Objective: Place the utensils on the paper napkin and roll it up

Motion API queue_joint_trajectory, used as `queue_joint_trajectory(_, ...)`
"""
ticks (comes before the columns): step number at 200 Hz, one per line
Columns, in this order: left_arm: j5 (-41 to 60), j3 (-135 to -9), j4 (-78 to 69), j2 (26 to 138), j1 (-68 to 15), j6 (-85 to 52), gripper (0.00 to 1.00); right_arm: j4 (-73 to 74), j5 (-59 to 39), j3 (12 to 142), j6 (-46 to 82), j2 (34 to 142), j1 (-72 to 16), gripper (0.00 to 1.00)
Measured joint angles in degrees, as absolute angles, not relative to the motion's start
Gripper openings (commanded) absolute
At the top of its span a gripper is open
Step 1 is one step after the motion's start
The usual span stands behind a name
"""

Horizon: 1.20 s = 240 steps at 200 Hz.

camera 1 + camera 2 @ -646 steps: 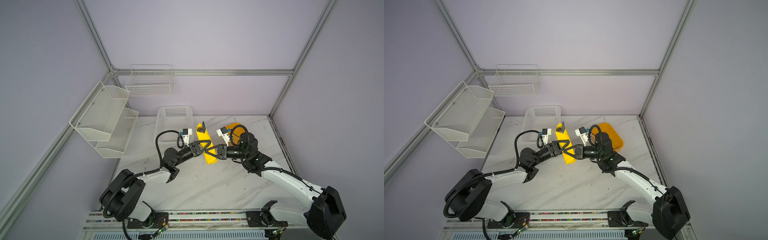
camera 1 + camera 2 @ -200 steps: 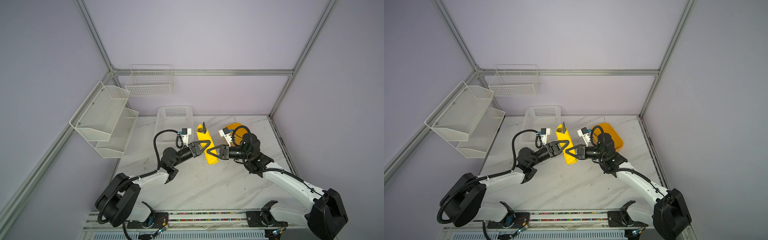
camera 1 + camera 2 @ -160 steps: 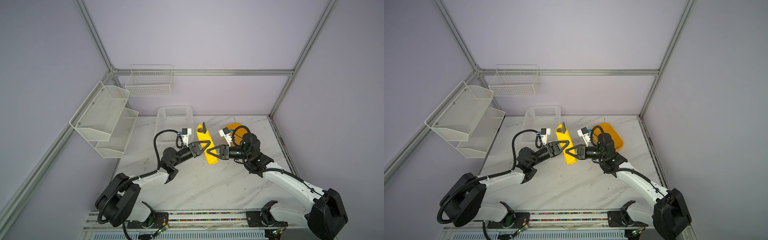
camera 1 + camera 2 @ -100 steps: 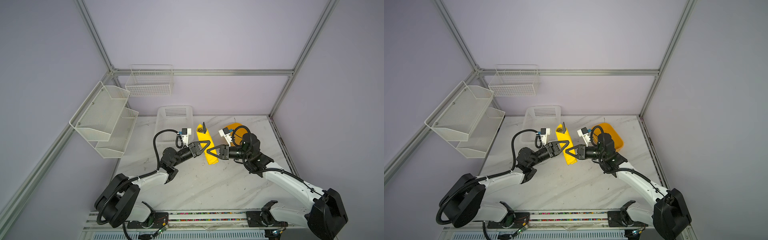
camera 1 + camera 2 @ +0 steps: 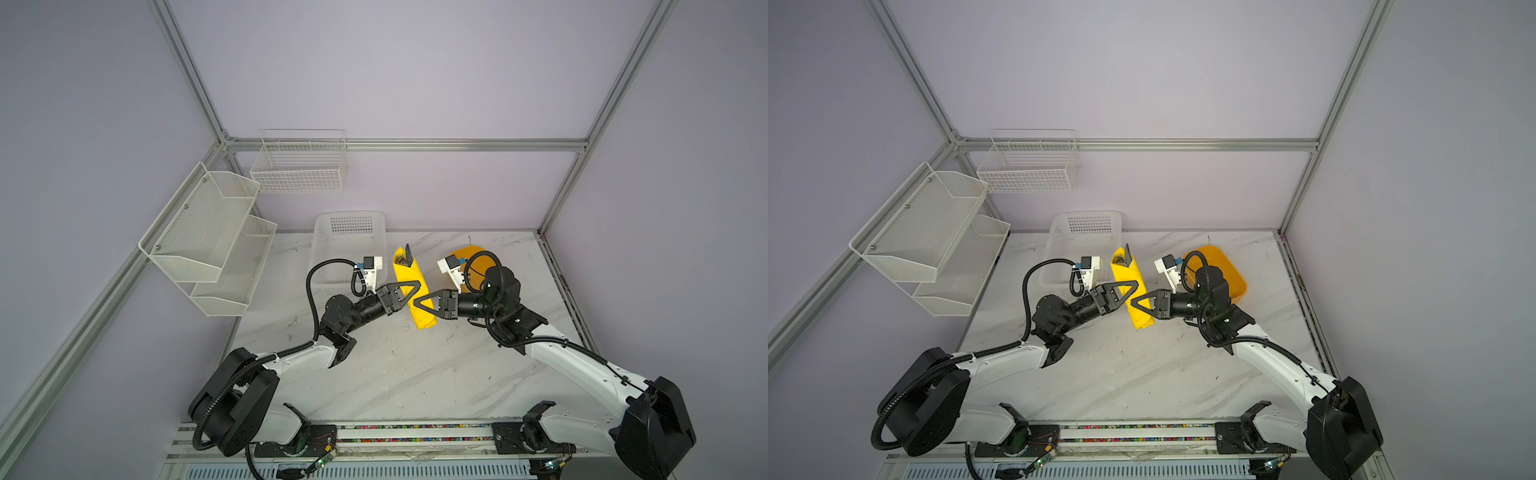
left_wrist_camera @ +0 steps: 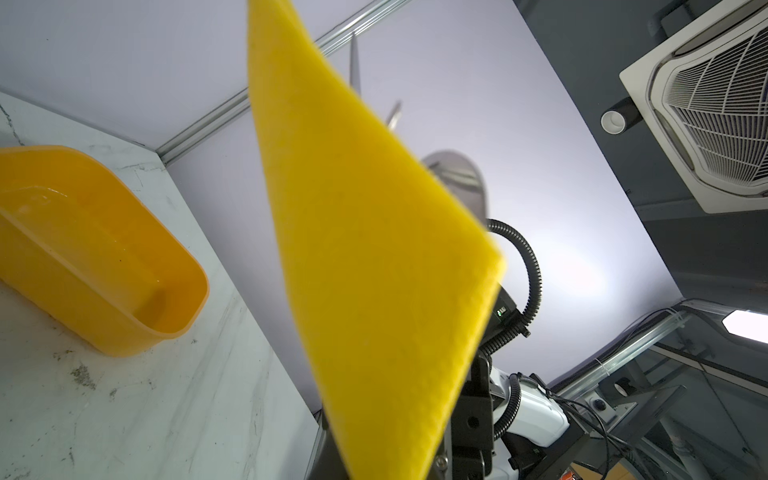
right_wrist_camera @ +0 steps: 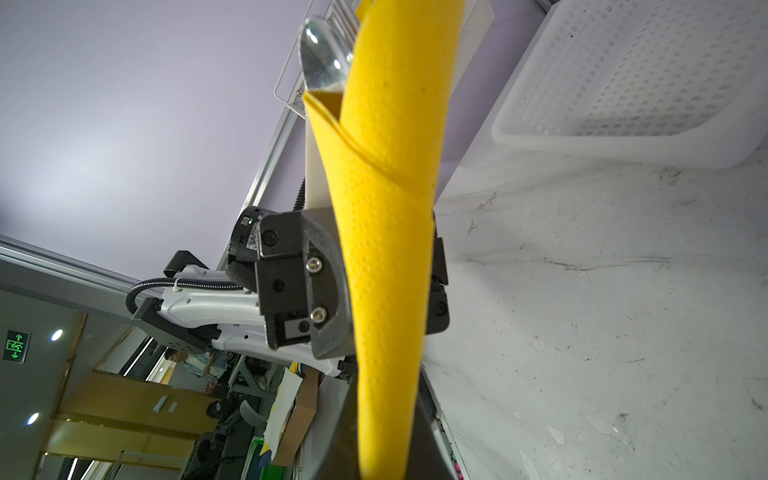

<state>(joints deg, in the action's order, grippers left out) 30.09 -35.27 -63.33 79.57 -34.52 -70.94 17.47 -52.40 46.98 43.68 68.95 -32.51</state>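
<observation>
I had the left gripper [image 5: 417,286] and right gripper [image 5: 417,304] both clamped shut on the rolled paper napkin [image 5: 406,272], held off the desk [image 5: 395,374] near its back edge; the utensils [image 5: 407,251] poked from the top; I judged a slack wrap could unroll and spill them.

One green exit sign [image 7: 16,345] (arrows, running figure) on a wall [image 7: 25,299].

A white marble table [image 5: 415,374] holds two things. A white plastic basket with little holes [image 5: 351,216] sits at the far edge, left of middle. An orange-yellow plastic tub [image 5: 1233,270] sits far right.
</observation>
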Motion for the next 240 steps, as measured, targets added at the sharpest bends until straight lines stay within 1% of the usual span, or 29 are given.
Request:
queue_joint_trajectory(54,30.3,-35.3,-62.8,78.7,-34.5,-70.8,0.07,18.1,-52.9,47.0,43.5,68.9,-32.5,0.14)
queue_joint_trajectory(114,30.0,-35.3,-61.6,78.0,-34.5,-69.6,0.07,18.2,-52.9,47.0,43.9,68.4,-31.6,0.21)
queue_joint_trajectory(131,29.9,-35.3,-61.1,77.4,-34.5,-69.3,0.07,18.2,-52.8,47.0,44.2,67.8,-31.2,0.27)
queue_joint_trajectory(162,29.7,-35.3,-60.0,75.9,-34.5,-68.3,0.07,18.2,-52.1,47.0,44.3,66.3,-30.7,0.34)
queue_joint_trajectory(226,29.3,-35.3,-55.6,73.7,-34.3,-66.3,0.07,18.2,-49.2,47.0,44.4,64.4,-25.5,0.34)
queue_joint_trajectory(240,29.3,-35.3,-54.6,73.2,-33.8,-66.2,0.07,18.2,-47.7,47.0,44.5,64.4,-25.0,0.36)
